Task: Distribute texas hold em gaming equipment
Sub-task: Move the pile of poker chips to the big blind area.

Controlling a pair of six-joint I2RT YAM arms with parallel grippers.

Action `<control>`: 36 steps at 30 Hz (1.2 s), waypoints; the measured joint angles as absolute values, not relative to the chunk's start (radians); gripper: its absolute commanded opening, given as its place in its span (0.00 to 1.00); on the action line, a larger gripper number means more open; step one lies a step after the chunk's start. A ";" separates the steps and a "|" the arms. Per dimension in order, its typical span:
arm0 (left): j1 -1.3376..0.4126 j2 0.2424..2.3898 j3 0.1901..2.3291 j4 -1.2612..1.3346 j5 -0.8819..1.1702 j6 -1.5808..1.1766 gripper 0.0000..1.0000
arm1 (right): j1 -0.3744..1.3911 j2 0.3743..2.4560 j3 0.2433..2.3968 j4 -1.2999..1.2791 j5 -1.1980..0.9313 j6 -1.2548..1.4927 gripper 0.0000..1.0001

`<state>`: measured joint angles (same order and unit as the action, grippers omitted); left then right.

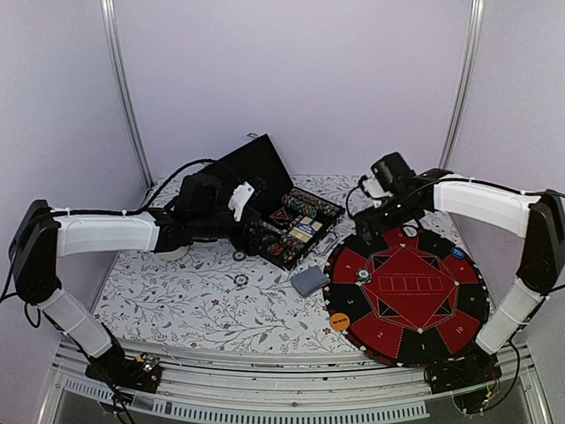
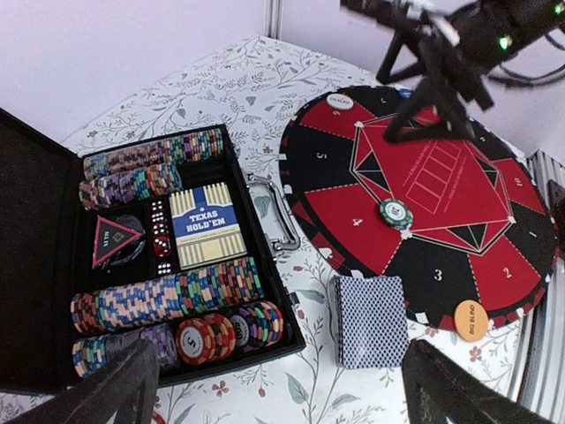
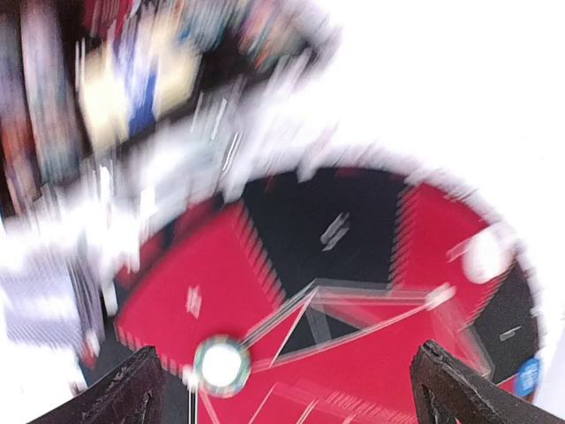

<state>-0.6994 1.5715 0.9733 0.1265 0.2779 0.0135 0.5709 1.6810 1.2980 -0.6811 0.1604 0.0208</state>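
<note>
On the floral surface (image 1: 194, 300), toward 4 o'clock in the top view, lies the round red-and-black board (image 1: 415, 305). The open black case (image 2: 35, 230), filled with rows of poker chips (image 2: 168, 296), sits near 12 o'clock. The left end effector (image 2: 282, 389) and the right end effector (image 3: 282, 389) are both spread wide, pinching nothing. The blue-backed card deck (image 2: 372, 320) lies just off the board's 9 o'clock rim. An orange button disc (image 2: 470, 320) sits at the board's 8 o'clock, and a single chip (image 2: 396, 213) lies just inside 9 o'clock.

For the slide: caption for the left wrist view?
Open poker case with chip rows, card deck beside it, one chip and Big Blind button on the round mat.
</note>
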 measured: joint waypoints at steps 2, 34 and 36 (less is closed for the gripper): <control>-0.699 1.563 0.970 0.129 0.274 0.014 0.98 | 0.554 1.609 1.296 -0.601 0.200 0.059 0.99; -0.699 1.560 0.952 0.136 0.264 0.013 0.98 | 0.627 1.916 1.250 -0.762 0.075 0.538 0.59; -0.699 1.560 0.951 0.136 0.264 0.014 0.98 | 0.628 1.916 1.249 -0.762 0.076 0.535 0.54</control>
<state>-0.6987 1.5600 0.9508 0.1364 0.2642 0.0135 0.6285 1.9163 1.2491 -0.7616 0.0757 0.5346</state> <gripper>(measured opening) 0.984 0.602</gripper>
